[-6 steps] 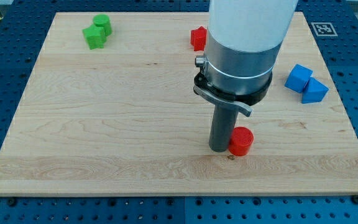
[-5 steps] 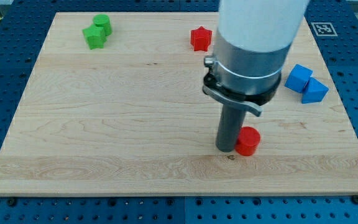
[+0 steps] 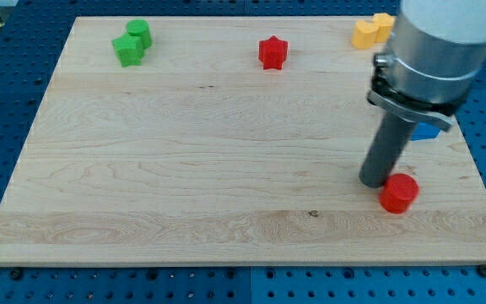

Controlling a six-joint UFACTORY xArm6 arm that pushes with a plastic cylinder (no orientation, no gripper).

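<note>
My tip [image 3: 373, 183] rests on the board at the view's lower right, touching the left side of a red cylinder [image 3: 399, 193]. Just behind the rod a blue block [image 3: 427, 131] shows only as a sliver; the rest of it is hidden by the arm. A red star block [image 3: 272, 52] sits far off near the view's top centre.
Two green blocks [image 3: 131, 43] sit together at the top left of the wooden board [image 3: 184, 152]. Two yellow blocks [image 3: 371, 30] lie at the top right, partly behind the arm. Blue perforated table surrounds the board.
The tip has slid to the view's right, pushing the red cylinder along with it. The arm now covers most of the blue blocks and has uncovered the yellow ones.
</note>
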